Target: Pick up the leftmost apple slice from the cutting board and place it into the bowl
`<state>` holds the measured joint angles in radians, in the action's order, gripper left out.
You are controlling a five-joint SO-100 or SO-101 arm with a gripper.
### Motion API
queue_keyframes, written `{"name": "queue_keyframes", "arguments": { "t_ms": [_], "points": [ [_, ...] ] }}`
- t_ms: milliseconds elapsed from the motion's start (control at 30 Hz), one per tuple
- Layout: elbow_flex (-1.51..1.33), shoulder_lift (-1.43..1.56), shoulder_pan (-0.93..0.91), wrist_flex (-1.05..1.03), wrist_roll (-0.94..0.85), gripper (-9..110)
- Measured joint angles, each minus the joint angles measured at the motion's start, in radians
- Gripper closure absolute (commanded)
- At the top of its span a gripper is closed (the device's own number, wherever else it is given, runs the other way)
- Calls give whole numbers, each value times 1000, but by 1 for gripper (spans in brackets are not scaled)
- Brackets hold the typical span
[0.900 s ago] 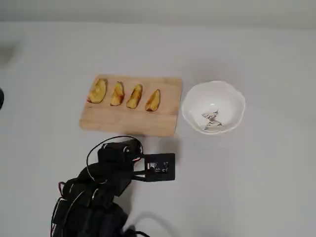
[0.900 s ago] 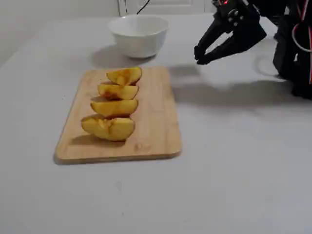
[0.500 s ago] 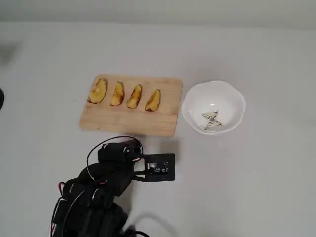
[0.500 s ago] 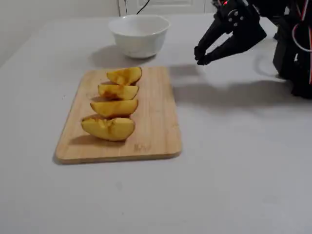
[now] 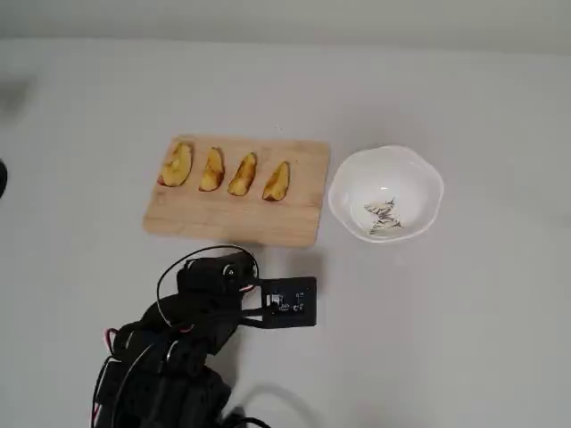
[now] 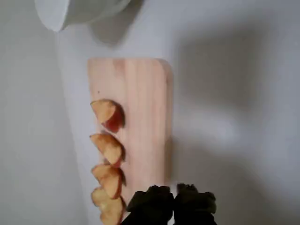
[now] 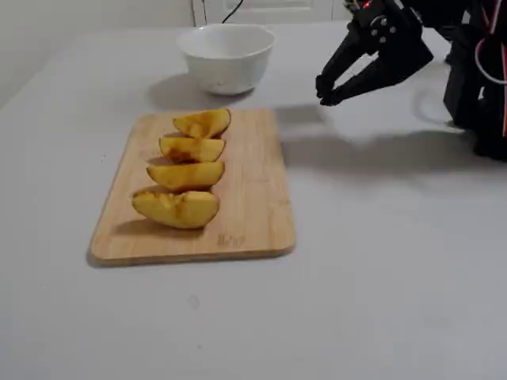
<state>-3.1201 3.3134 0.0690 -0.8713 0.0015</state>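
Observation:
The leftmost apple slice (image 5: 177, 165), the broadest yellow wedge with brownish patches, lies at the left end of the pale wooden cutting board (image 5: 232, 218). It is nearest the camera in the fixed view (image 7: 176, 207) and lowest in the wrist view (image 6: 108, 208). Three narrower slices lie in a row beside it. The white scalloped bowl (image 5: 410, 174) stands right of the board and holds nothing. My gripper (image 7: 325, 93) is shut and empty. It hovers above the table beside the board's long edge, apart from the slices. Its black tips show in the wrist view (image 6: 174, 197).
My arm (image 5: 210, 294) and its camera module (image 5: 290, 303) are below the board in the overhead view. The board (image 7: 245, 214) and bowl (image 7: 226, 67) sit on a plain white table. Another dark robot part (image 7: 483, 71) stands at the right of the fixed view.

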Motion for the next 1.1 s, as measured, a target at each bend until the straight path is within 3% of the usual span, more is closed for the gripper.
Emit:
{"name": "queue_keyframes", "arguments": {
  "t_ms": [1100],
  "points": [
    [-2, 0, 34, 8, -44, 101]
  ]
}}
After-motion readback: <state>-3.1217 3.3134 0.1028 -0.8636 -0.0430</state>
